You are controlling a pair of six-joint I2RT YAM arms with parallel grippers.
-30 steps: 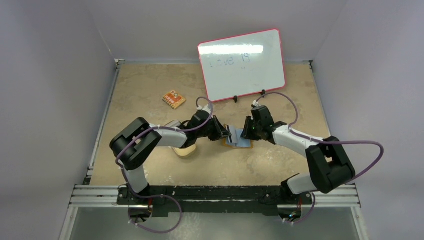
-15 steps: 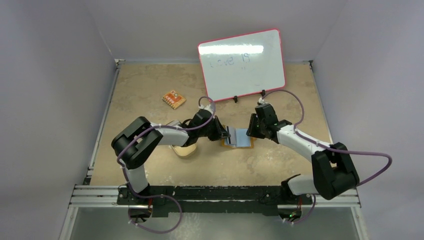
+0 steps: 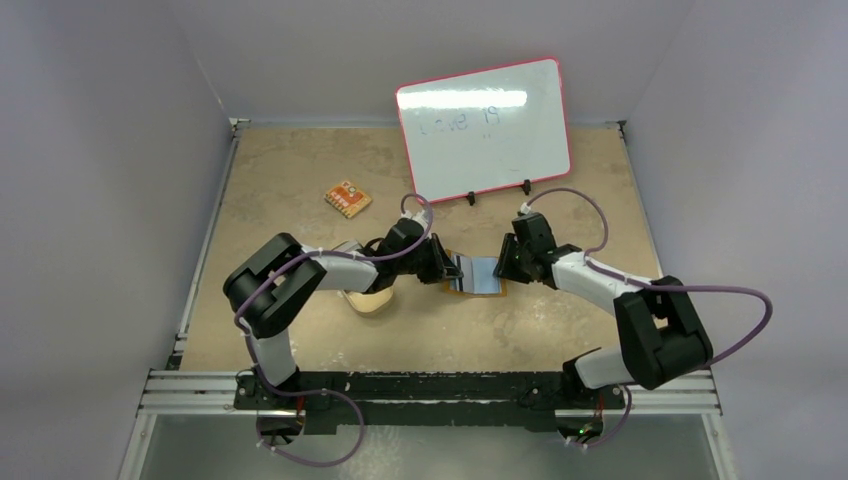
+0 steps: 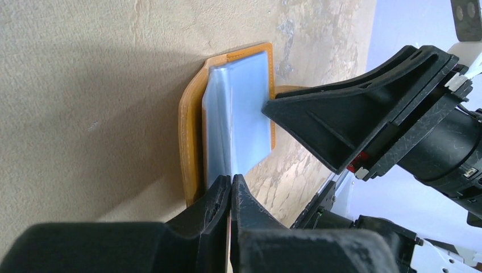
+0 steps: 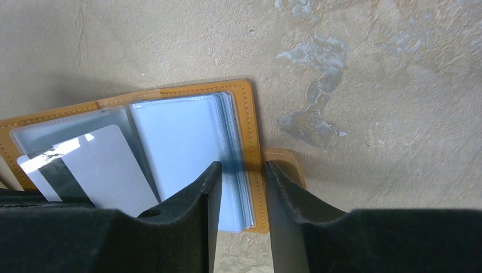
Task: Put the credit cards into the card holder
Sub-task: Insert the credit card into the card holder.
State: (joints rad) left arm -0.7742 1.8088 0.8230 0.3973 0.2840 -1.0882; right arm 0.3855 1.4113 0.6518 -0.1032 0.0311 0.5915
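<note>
The orange card holder (image 3: 478,276) lies open on the table between my grippers, its pale blue-grey sleeves facing up (image 5: 182,136). My left gripper (image 3: 447,267) is at its left edge. Its jaws (image 4: 231,178) are shut on a grey credit card with a dark stripe, whose far end lies over the holder's left page. My right gripper (image 3: 506,263) is open. In the right wrist view it (image 5: 237,166) straddles the holder's right edge (image 5: 250,114), one finger over the sleeves, the other over the orange snap tab.
A pink-framed whiteboard (image 3: 485,130) stands at the back. An orange patterned flat piece (image 3: 347,199) lies at the back left. A tan dish (image 3: 366,302) sits under my left forearm. Grey walls close in the table's sides.
My right gripper has drawn slightly right, to the holder's right edge, and the sleeves lie flatter. My left gripper has stayed at the left edge with the card.
</note>
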